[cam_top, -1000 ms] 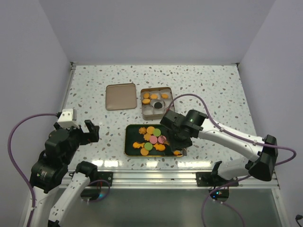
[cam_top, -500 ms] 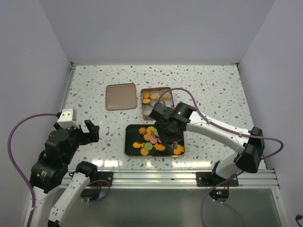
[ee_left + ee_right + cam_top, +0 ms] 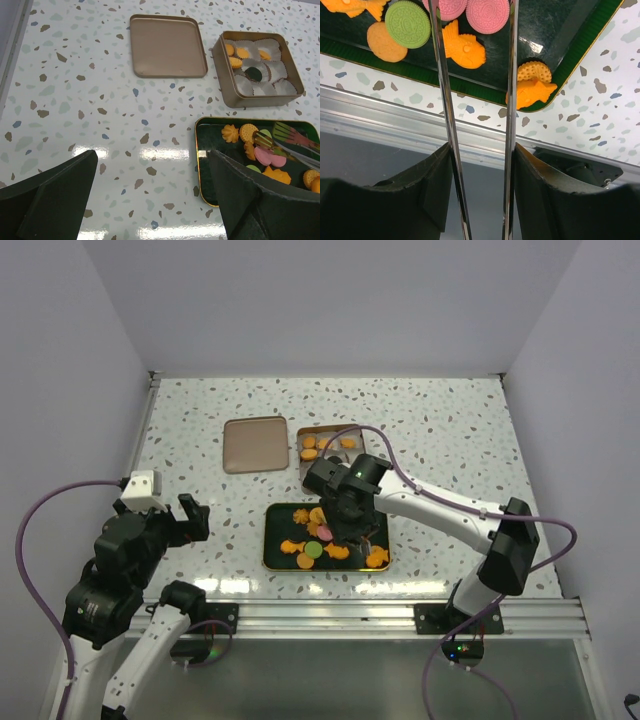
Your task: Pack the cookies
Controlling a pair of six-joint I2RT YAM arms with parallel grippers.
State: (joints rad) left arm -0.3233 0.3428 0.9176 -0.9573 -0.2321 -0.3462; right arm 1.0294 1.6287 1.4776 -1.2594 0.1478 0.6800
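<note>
Over the tray (image 3: pixel 278 522) by the desk's near edge, the right tool's (image 3: pixel 473 15) blades stand moderately apart, tips cut off. Cookies (image 3: pixel 407 23) lie beneath. Its arm half hides the tin (image 3: pixel 300 440). The left tool (image 3: pixel 152 155) gapes wide near the left edge.

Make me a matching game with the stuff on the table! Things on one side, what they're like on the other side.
Things:
1. tin lid
2. square tin
3. dark green tray
4. left claw

What they're like:
A. wide open, holding nothing
B. has white paper cups inside
C. lies flat beside the tin, nothing in it
D. has loose cookies on it

Pairs: 1-C, 2-B, 3-D, 4-A
</note>
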